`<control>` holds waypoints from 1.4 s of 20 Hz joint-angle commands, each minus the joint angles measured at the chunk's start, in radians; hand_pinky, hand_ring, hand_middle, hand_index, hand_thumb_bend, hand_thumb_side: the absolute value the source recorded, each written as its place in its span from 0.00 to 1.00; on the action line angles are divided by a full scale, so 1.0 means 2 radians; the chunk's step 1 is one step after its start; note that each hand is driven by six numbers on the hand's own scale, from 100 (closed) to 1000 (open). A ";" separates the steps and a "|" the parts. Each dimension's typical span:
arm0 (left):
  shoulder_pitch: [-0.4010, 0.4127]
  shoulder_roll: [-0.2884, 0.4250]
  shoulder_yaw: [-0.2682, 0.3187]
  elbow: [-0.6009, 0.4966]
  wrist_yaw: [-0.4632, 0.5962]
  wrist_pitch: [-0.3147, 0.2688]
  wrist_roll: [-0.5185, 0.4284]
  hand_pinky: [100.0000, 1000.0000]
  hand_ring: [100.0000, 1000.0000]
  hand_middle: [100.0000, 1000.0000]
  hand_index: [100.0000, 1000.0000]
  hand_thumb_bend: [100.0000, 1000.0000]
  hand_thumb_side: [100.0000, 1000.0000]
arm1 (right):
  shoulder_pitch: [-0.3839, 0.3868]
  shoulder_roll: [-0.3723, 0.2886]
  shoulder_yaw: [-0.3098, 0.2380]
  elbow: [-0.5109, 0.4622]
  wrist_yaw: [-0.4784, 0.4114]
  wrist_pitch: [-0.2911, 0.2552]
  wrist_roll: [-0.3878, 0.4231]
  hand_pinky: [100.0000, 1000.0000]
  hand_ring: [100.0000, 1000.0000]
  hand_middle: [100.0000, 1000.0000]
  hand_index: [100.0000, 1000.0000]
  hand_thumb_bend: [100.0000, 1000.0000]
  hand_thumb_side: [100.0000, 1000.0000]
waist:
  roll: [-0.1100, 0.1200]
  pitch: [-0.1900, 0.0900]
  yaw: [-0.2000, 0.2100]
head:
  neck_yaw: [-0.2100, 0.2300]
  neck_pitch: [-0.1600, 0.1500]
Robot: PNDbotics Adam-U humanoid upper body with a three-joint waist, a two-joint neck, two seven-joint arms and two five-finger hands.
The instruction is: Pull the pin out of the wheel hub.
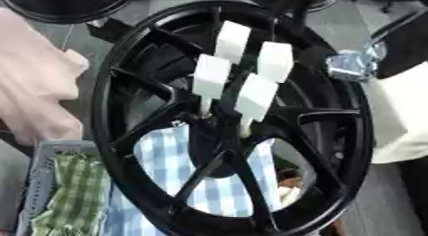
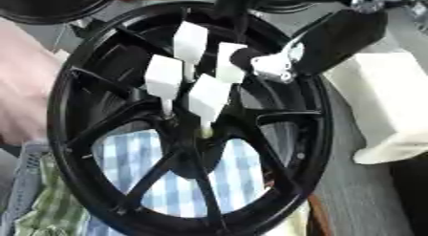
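A black spoked wheel hub (image 1: 125,87) stands tilted and fills most of both views. Several white pins with blocky heads stick out of its centre: one at the upper left (image 2: 190,41), one at the left (image 2: 163,77), one at the front (image 2: 208,97), and one at the upper right (image 2: 229,62). My right arm (image 2: 338,37), black with a silver joint, comes in from the upper right. Its hand (image 2: 266,64) lies right beside the upper-right pin's head; I cannot make out whether it holds the pin. My left hand does not show.
A blurred pale pink shape (image 1: 33,82) fills the left edge next to the rim. A white box (image 2: 393,111) stands to the right of the wheel. A blue checked cloth (image 1: 226,192) lies behind the spokes. A grey basket (image 1: 50,149) with green checked cloth sits at the lower left.
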 commanded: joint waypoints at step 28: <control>-0.007 0.004 0.001 -0.010 0.004 -0.001 -0.001 0.72 0.75 0.65 0.72 0.09 0.81 | 0.003 0.024 0.002 0.066 0.048 0.011 0.002 0.88 0.96 0.77 0.90 0.17 0.51 | 0.001 0.012 0.010 | -0.009 0.006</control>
